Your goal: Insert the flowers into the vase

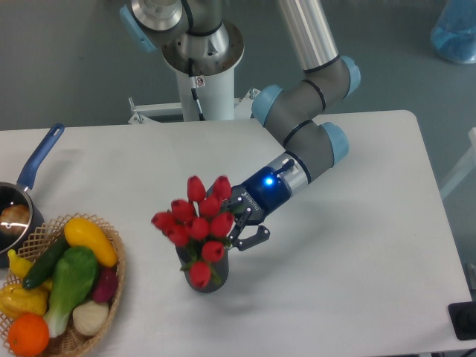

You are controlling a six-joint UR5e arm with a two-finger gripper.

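One tool [239, 221], fingers parted, sits just beside the flowers [195, 223] at their three o'clock, gripping nothing. The stems stand in the vase [205, 277] on the desk [357, 253], a wicker basket [111, 279] at nine o'clock.

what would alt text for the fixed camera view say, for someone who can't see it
A robot arm's gripper reaches in at a bunch of red tulips, the flowers, standing in a small dark vase on a white table. At the left edge sit a wicker basket of toy vegetables and a blue-handled saucepan.
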